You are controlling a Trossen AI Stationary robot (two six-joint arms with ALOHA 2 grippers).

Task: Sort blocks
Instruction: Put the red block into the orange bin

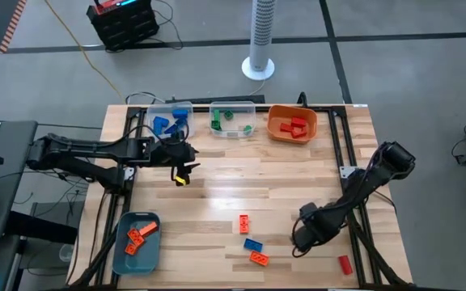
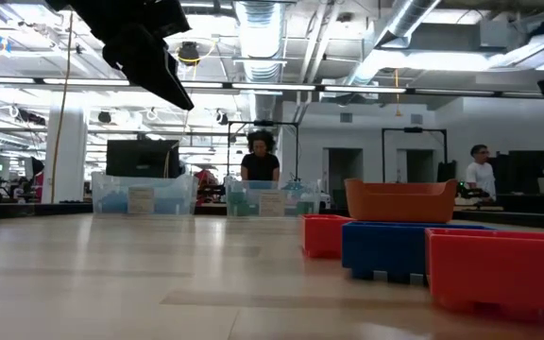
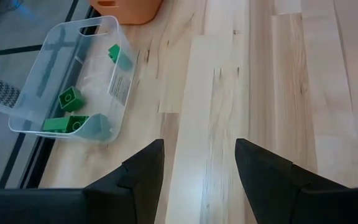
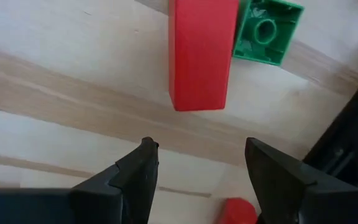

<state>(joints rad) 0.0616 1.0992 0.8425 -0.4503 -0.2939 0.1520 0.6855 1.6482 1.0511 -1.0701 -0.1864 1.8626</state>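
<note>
Loose blocks lie on the wooden table near its front edge: an orange one (image 1: 243, 224), a blue one (image 1: 253, 244), another orange one (image 1: 258, 258) and a red one (image 1: 345, 263). My right gripper (image 1: 300, 236) hangs open between the red one and the others, pointing down. Its wrist view shows a long red block (image 4: 202, 50) and a green block (image 4: 267, 25) lying flat on the table beyond the open fingers (image 4: 197, 146), untouched. My left gripper (image 1: 183, 170) hovers open above bare wood at the table's middle left, with nothing between its fingers (image 3: 197, 146).
Along the far edge stand a clear bin with blue blocks (image 1: 171, 121), a clear bin with green blocks (image 1: 233, 120) and an orange bin with red blocks (image 1: 292, 124). A teal bin with orange blocks (image 1: 136, 238) sits at the front left. People stand in the room behind.
</note>
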